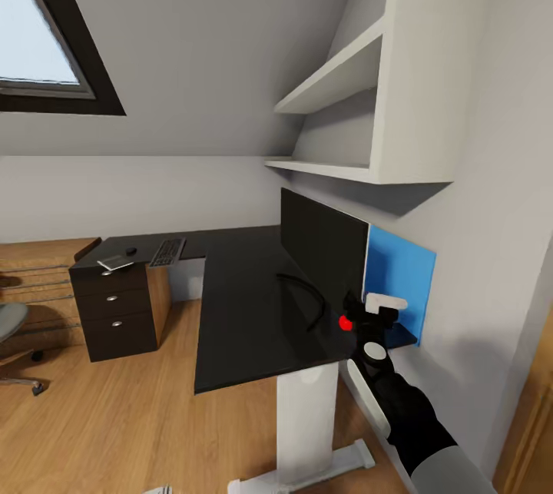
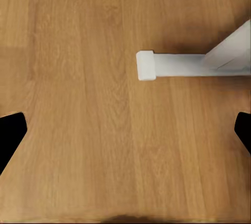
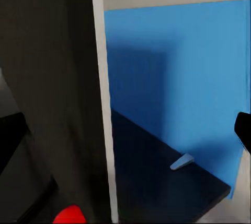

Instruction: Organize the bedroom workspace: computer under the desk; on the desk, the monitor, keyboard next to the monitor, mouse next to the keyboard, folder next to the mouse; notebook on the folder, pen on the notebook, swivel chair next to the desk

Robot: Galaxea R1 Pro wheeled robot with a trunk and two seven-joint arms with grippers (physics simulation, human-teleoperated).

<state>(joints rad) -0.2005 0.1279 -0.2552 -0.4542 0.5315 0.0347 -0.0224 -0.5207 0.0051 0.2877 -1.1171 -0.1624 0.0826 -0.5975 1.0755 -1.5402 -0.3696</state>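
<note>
- Head view shows the L-shaped black worktop (image 1: 246, 302) standing on white legs, one wing running along the far wall and the other coming toward the camera beside the right-hand wall.
- The monitor (image 1: 322, 244) stands upright on the near wing, its long axis running along that wing, its screen facing the open room and its back to the wall; a round red thing shows in front of its near lower corner.
- A blue wall panel (image 1: 399, 279) sits just behind the monitor.
- The right pincer (image 1: 376, 313) is raised at the monitor's near end; in the right wrist view its black fingertips (image 3: 243, 132) lie wide apart at the frame edges, the monitor's thin edge (image 3: 102, 104) between them, gripping nothing.
- On the far wing the keyboard (image 1: 167, 251) lies flat, its long axis pointing toward the far wall; the mouse (image 1: 131, 250) and the grey notebook (image 1: 115, 261) lie near it, over the drawer unit (image 1: 115, 309).
- The swivel chair (image 1: 15, 333) shows partly at the left edge, well apart from the worktop.
- In the left wrist view, the left pincer (image 2: 125, 135) is spread wide over the wood floor (image 2: 78, 104), empty, near a white desk foot (image 2: 183, 65).
</note>
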